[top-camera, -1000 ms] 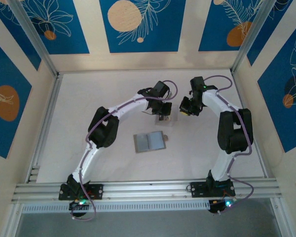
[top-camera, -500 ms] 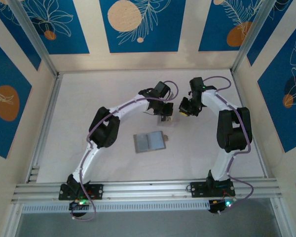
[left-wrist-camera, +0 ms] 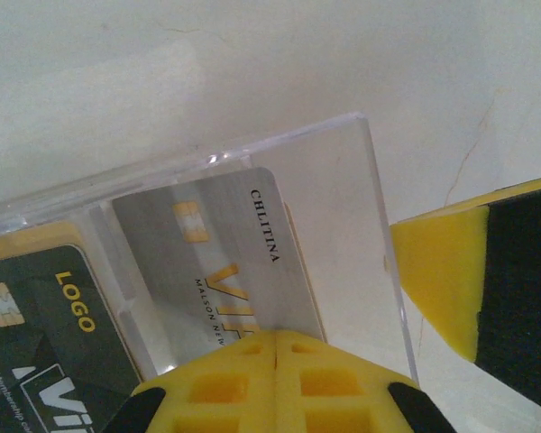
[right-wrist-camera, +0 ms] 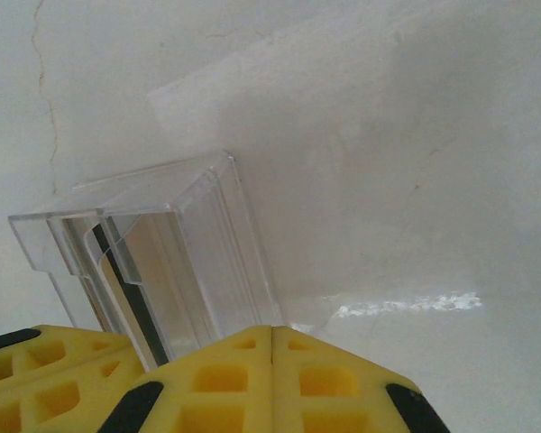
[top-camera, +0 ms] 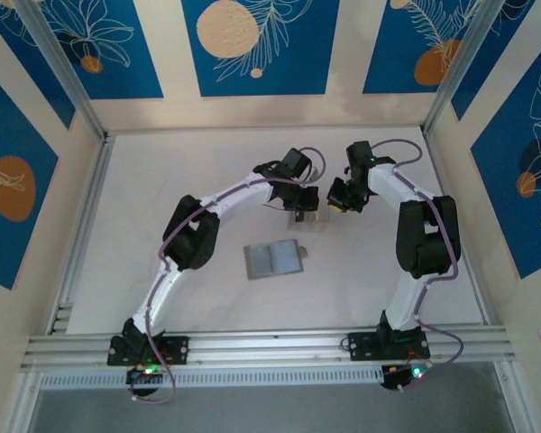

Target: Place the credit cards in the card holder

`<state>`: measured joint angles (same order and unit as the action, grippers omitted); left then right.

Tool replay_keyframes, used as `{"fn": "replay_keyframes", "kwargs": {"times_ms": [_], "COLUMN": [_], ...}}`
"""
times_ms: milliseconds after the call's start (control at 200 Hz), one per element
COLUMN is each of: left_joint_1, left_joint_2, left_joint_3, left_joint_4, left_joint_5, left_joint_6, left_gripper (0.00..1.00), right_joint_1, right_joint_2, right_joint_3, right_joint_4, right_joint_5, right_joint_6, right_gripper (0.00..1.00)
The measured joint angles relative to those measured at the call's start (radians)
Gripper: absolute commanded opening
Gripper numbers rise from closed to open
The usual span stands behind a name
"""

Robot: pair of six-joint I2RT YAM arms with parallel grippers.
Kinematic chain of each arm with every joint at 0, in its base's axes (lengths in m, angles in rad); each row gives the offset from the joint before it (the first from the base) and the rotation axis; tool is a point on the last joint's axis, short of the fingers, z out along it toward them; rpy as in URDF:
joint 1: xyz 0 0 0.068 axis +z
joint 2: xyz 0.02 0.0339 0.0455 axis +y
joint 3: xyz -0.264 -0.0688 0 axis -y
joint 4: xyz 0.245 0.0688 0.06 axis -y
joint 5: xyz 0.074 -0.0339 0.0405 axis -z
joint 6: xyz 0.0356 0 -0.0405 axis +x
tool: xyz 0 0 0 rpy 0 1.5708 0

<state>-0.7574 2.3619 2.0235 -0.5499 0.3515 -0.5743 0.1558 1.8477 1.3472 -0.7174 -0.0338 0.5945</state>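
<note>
Nothing is seen to have shifted in the last second: left gripper and right gripper, both nearly shut, are held at the clear case, whence the silver card must be pinched out for the card holder lying open nearby.

The wall panels along the top of the overhead frame are deep blue with orange discs and white leaf outlines. At centre, the card holder is grey on the white table. In the left wrist view, the silver card carries gold lettering and the black card, lower left, yellow print.
</note>
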Motion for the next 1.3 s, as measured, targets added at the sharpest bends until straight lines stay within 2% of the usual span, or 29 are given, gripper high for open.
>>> {"fn": "replay_keyframes", "kwargs": {"times_ms": [260,560,930,1300], "left_joint_1": [0.003,0.002,0.003,0.021], "left_joint_2": [0.0,0.005,0.005,-0.005], "left_joint_3": [-0.009,-0.026,-0.043,-0.116], "left_joint_4": [0.041,0.117,0.154,0.28], "left_joint_5": [0.032,0.094,0.109,0.173], "left_joint_6": [-0.041,-0.079,-0.084,-0.143], "left_gripper": [0.05,0.05,0.05,0.07], "right_joint_1": [0.0,0.016,0.016,0.007], "right_joint_2": [-0.002,-0.026,-0.061,-0.077], "right_joint_3": [0.0,0.001,0.001,0.001], "right_joint_4": [-0.004,-0.01,-0.012,-0.01], "right_joint_5": [0.022,0.029,0.021,-0.002], "right_joint_6": [-0.003,-0.004,-0.003,-0.003], "right_gripper": [0.13,0.15,0.18,0.2]}}
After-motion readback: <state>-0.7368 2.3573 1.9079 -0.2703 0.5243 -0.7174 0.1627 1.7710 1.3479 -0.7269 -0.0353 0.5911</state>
